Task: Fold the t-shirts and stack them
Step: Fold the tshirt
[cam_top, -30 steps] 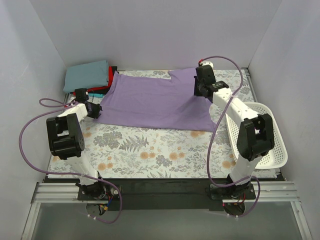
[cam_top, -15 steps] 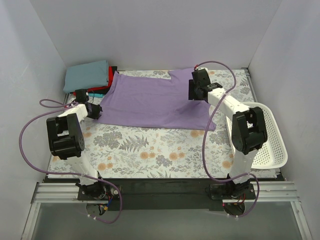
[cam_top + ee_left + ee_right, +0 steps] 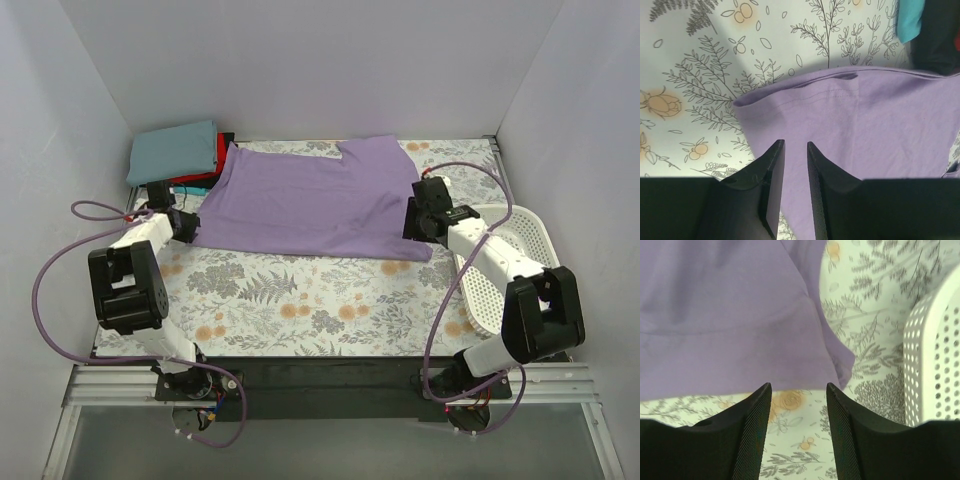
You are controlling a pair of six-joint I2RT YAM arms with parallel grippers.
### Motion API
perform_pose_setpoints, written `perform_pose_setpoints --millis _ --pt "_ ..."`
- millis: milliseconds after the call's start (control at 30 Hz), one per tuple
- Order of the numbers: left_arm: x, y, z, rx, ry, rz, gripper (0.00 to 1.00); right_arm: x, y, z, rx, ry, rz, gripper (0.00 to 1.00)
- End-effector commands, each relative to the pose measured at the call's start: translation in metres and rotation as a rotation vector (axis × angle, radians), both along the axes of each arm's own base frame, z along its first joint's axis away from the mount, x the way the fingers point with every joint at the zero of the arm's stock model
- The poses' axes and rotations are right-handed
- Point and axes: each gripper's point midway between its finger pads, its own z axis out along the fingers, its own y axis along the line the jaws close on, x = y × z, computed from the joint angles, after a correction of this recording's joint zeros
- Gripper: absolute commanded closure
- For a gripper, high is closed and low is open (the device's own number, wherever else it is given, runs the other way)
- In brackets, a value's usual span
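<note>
A lavender t-shirt (image 3: 310,200) lies spread flat across the far half of the table. My left gripper (image 3: 190,226) hovers over its left corner. In the left wrist view the fingers (image 3: 794,145) stand a narrow gap apart, with flat purple cloth (image 3: 865,115) showing through and nothing pinched. My right gripper (image 3: 412,225) is at the shirt's near right corner. Its jaws (image 3: 798,387) are open over bare tablecloth, just short of the hem (image 3: 730,315). Folded t-shirts (image 3: 180,155) are stacked at the far left, grey-blue on top, red (image 3: 222,150) beneath.
A white mesh basket (image 3: 520,290) stands at the right edge, close beside my right arm; its wall (image 3: 935,355) fills the right of the right wrist view. Teal (image 3: 910,20) and black (image 3: 940,40) cloth of the stack show beyond the shirt's left corner. Floral tablecloth (image 3: 300,300) covers the table.
My right arm has pulled back from the shirt's far right side to its near right corner, and its jaws have opened. The shirt's right sleeve now lies spread out. The left elbow dropped slightly.
</note>
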Motion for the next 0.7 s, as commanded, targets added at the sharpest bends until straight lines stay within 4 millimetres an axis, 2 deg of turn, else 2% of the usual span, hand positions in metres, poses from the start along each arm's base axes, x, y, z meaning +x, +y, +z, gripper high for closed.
perform_pose_setpoints --millis 0,67,233,533,667 --pt "-0.015 0.011 0.013 0.057 0.005 0.029 0.77 -0.022 -0.015 -0.031 0.034 0.089 -0.06 0.46" --pt "-0.021 0.014 0.012 0.076 0.016 0.038 0.76 -0.028 -0.022 -0.042 0.042 0.113 -0.073 0.46" --pt "-0.028 0.013 0.003 0.08 0.045 0.035 0.76 -0.021 -0.03 -0.054 0.056 0.135 -0.088 0.46" --pt "-0.027 0.011 -0.014 0.063 0.071 0.017 0.76 -0.023 -0.026 -0.08 0.074 0.183 -0.087 0.45" --pt "-0.027 0.012 -0.021 0.064 0.082 0.02 0.75 -0.025 -0.026 -0.085 0.074 0.186 -0.088 0.45"
